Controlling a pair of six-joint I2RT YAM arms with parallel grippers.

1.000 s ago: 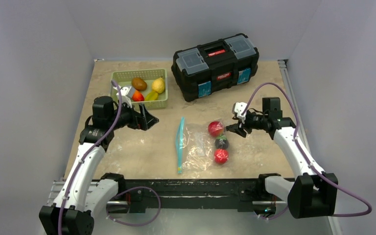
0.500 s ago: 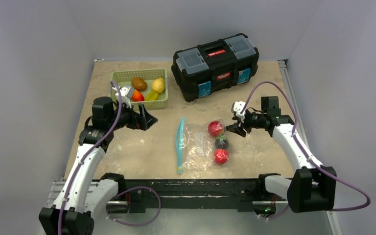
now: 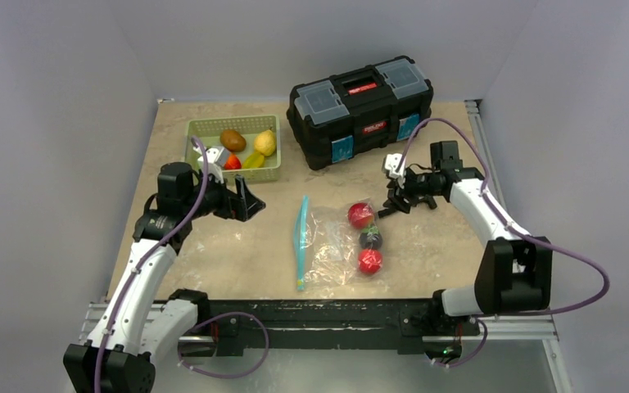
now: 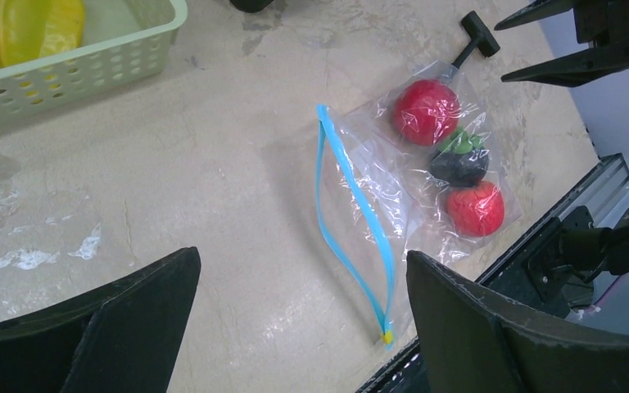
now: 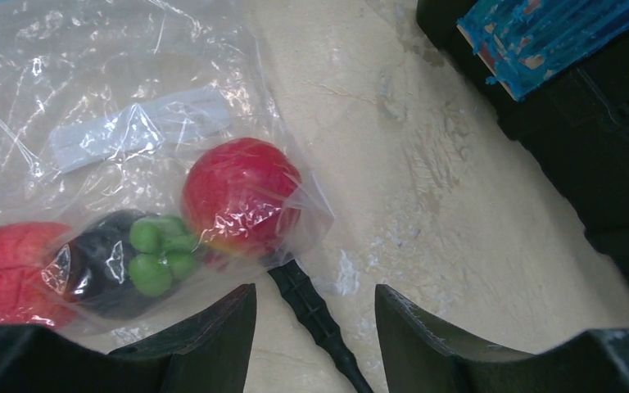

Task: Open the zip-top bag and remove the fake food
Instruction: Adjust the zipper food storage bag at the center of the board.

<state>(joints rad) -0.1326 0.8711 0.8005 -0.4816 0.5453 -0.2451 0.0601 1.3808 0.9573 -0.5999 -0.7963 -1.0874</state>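
The zip-top bag (image 3: 328, 246) lies flat at mid-table, its teal zip strip (image 4: 352, 221) parted, with the yellow slider at the near end. Inside it sit three pieces of fake food: a red fruit (image 5: 242, 196), a dark one with a green top (image 5: 127, 262) and a red strawberry (image 4: 475, 209). My left gripper (image 4: 300, 258) hangs open above bare table left of the strip, also seen from above (image 3: 254, 199). My right gripper (image 5: 315, 288) is open low beside the bag's right edge (image 3: 389, 209). A black hammer handle (image 5: 328, 327) runs between its jaws, touching neither.
A green basket (image 3: 231, 124) at back left holds more fake food, brown, yellow, red and green. A black toolbox (image 3: 360, 102) stands at back centre, close behind my right wrist. The table's near rail (image 4: 540, 246) runs just beyond the bag.
My right arm has swung its wrist back toward the toolbox, and the gripper now tips down by the red fruit. The left gripper has shifted only slightly. The bag has not moved.
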